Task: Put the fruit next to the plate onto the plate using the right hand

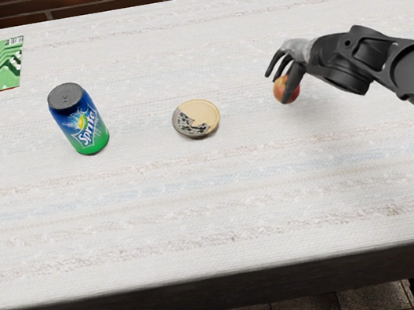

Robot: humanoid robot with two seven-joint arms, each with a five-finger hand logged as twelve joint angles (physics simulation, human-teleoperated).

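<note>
Rough white tabletop (215, 201), small round tan plate (196, 118), right hand (292, 61) clasped round a smooth reddish fruit (286, 92).

A: What does the fruit (288, 91) look like?
B: Small and round, red-orange with a paler yellowish patch. It sits to the right of the plate (196, 118), well apart from it, and its top is hidden under the right robot hand (292, 62).
A: Lifted or resting?
B: I cannot tell. It is on or just above the counter (219, 224).
A: And the plate?
B: Small, round, cream-tan with a dark-and-white patch on its left side. It lies flat near the counter's middle.
</note>
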